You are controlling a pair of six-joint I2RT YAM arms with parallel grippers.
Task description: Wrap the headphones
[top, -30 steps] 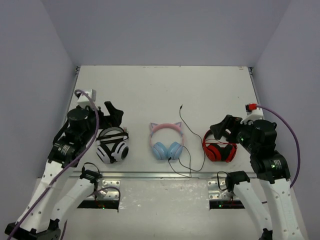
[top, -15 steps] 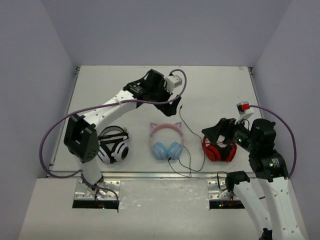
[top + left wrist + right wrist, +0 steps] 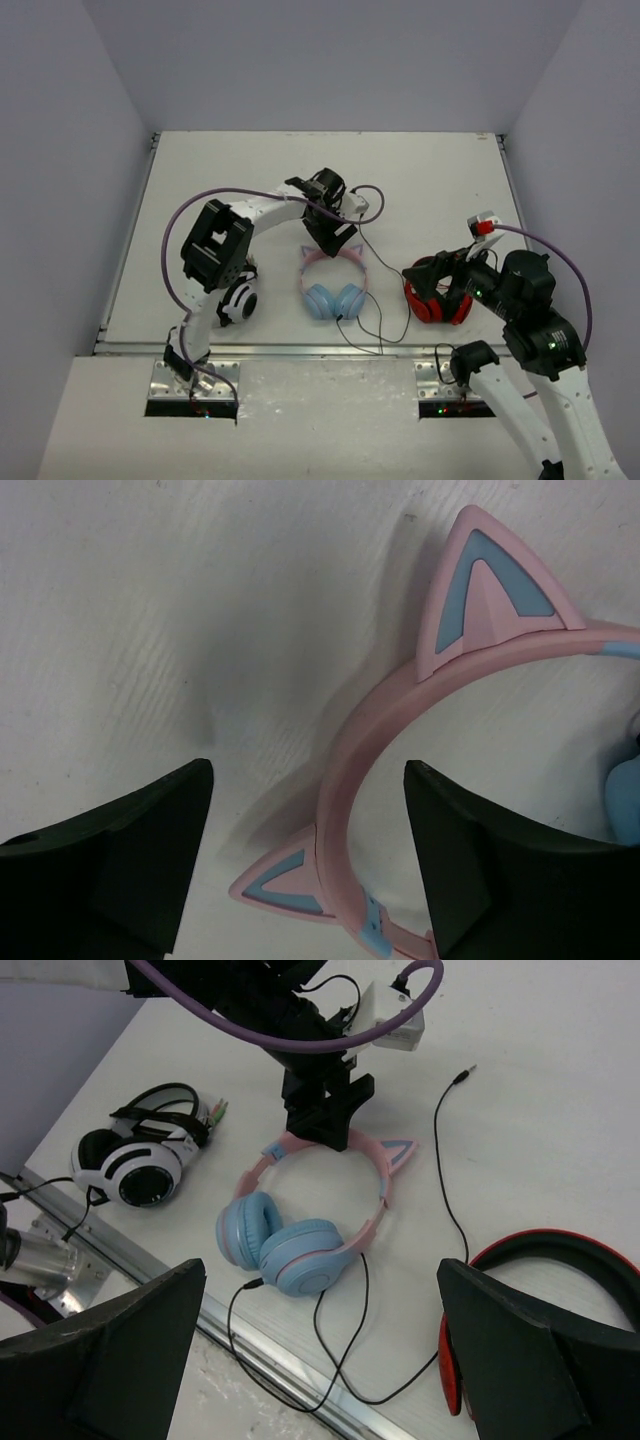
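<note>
The headphones (image 3: 333, 290) lie at the table's middle front, with light blue earcups (image 3: 300, 1252) toward the near edge and the pink cat-ear headband (image 3: 345, 770) toward the back. Their thin black cable (image 3: 448, 1200) loops off the front edge and runs back to a loose plug (image 3: 468, 1071). My left gripper (image 3: 335, 240) hangs open right over the headband, one finger on each side of it (image 3: 308, 815), touching neither side. My right gripper (image 3: 320, 1335) is open and empty, up over the front right and looking down on the headphones.
Black-and-white striped headphones (image 3: 236, 298) lie at the front left, partly under the left arm. Red-and-black headphones (image 3: 438, 300) lie at the front right below my right gripper (image 3: 437, 278). A metal rail (image 3: 300, 349) runs along the table's near edge.
The left arm swung from the front left over the back of the table and came down onto the pink headband, its jaws narrowing. The right gripper shifted slightly forward.
</note>
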